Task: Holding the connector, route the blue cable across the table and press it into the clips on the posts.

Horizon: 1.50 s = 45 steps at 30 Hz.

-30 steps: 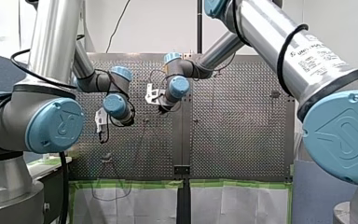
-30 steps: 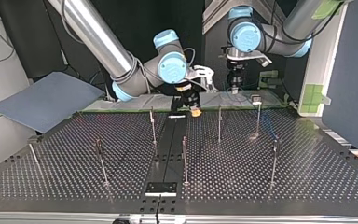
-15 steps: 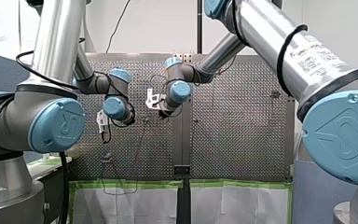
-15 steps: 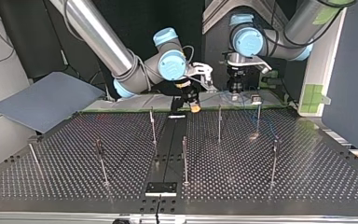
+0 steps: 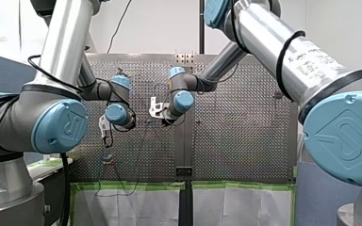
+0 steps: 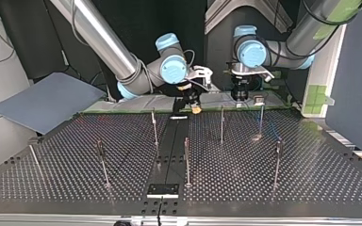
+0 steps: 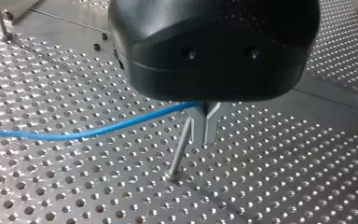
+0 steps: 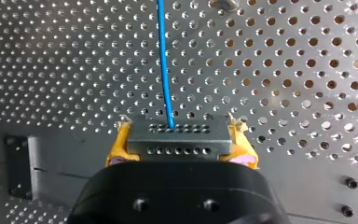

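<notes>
Both claws are shifting slightly versus a second ago: left claw (image 6: pixel 242 95) is sinking lower in the top view, pinched closed on blue cable (image 7: pixel 88 134) beside a post (image 7: pixel 179 151); right claw (image 8: pixel 179 144) (yellow pads) is clamping the connector (image 8: pixel 177 134).

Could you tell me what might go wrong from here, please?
The post stands close beside my left gripper, which could knock it. The blue cable leaves the connector as one thin strand, so a hard pull might slip the connector from my right gripper or strain that joint.
</notes>
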Tool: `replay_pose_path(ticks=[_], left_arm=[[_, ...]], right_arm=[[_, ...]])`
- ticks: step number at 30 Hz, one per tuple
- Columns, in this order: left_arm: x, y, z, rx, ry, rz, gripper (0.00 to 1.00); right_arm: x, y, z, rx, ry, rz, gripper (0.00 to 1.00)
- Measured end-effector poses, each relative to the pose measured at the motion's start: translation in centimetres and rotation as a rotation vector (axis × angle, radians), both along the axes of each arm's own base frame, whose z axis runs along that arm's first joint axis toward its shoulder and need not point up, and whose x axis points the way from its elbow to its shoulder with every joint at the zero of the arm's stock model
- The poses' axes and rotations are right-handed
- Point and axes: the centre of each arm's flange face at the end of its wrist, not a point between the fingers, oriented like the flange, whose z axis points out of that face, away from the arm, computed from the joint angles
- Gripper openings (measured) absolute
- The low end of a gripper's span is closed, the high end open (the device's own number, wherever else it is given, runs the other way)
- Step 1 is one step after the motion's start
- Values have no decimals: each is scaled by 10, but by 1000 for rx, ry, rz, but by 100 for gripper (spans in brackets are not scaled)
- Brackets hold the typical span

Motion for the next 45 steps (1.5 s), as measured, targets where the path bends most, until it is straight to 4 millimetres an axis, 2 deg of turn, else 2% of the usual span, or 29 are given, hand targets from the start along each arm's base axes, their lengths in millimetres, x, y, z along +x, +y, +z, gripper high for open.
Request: replay_pose_path(ticks=[5, 12, 21, 30, 45], left_arm=[[8, 1, 0, -13, -14, -16, 0], [20, 2, -10, -16, -7, -17, 0], [32, 8, -8, -24, -25, -18, 0], [45, 5, -26, -37, -15, -51, 0], [84, 22, -2, -54, -91, -19, 0]], right_arm=[[-1, -9, 0, -2, -26, 14, 0], [-5, -17, -2, 7, -40, 17, 0], [-13, -31, -4, 12, -44, 1, 0], [-17, -39, -7, 16, -50, 2, 0], [-26, -60, -4, -5, -70, -25, 0]])
